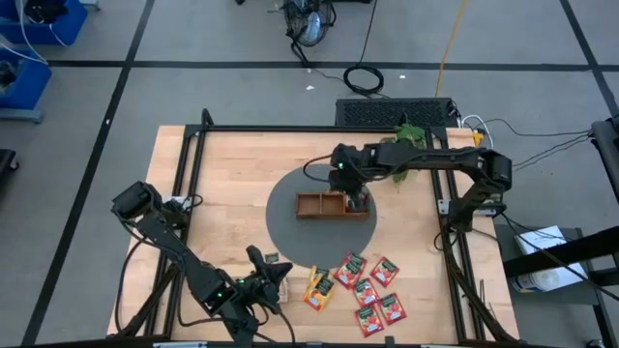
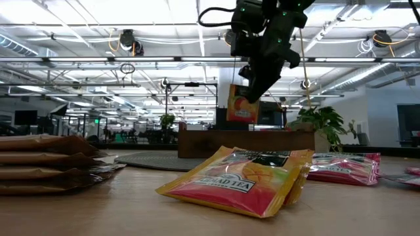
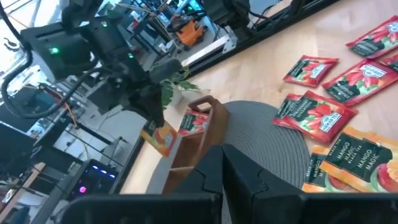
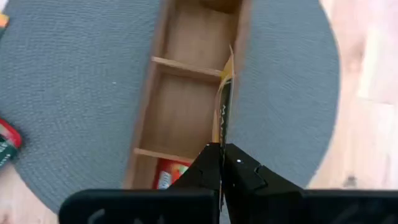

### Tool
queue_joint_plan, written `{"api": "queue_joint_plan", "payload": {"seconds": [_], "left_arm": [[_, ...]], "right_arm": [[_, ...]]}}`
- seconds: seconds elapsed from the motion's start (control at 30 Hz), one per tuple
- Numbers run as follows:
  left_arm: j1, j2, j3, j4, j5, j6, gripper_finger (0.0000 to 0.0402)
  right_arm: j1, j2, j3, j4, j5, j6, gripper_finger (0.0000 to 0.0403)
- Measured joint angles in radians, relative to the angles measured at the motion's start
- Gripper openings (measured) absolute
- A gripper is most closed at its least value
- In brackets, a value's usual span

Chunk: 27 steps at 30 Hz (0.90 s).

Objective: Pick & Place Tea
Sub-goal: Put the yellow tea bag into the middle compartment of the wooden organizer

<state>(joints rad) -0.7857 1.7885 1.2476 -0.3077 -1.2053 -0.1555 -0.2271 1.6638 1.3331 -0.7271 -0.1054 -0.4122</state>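
Observation:
My right gripper is shut on an orange-yellow tea sachet and hangs over the right part of the brown wooden tray, which stands on a round grey mat. One red sachet lies in a tray compartment. Several red sachets and some orange-yellow ones lie flat on the table near its near edge. My left gripper is shut and empty, well above the table at the near left, beside these sachets. My right gripper pinches the orange-yellow sachet by its top edge between its two fingers, coming from above and pointing down. The sachet hangs upright below the fingers, edge-on in the right wrist view, and clear of the tray.
A stack of flat sachets lies at the near left in the low view. A small green plant stands behind the tray at the table's far side. A black frame borders the table. Bare wood lies left of the mat.

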Motion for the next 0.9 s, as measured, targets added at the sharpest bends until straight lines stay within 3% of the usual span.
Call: {"api": "queue_joint_plan", "payload": {"seconds": [0.2, 0.43, 0.6, 0.9], "left_arm": [[0.000, 0.000, 0.000, -0.004, -0.001, -0.002, 0.0023], [0.000, 0.000, 0.000, -0.006, 0.000, -0.015, 0.0004], [0.000, 0.000, 0.000, -0.006, 0.000, -0.016, 0.0022], [0.009, 0.000, 0.000, -0.006, 0.000, -0.018, 0.0018]], "right_arm": [[0.013, 0.037, 0.000, -0.004, 0.000, -0.010, 0.0000], [0.013, 0.037, -0.017, 0.023, -0.002, -0.005, 0.0000], [0.013, 0.037, -0.045, 0.038, -0.002, 0.002, 0.0000], [0.009, 0.037, -0.129, 0.167, 0.000, 0.015, 0.0000]]}}
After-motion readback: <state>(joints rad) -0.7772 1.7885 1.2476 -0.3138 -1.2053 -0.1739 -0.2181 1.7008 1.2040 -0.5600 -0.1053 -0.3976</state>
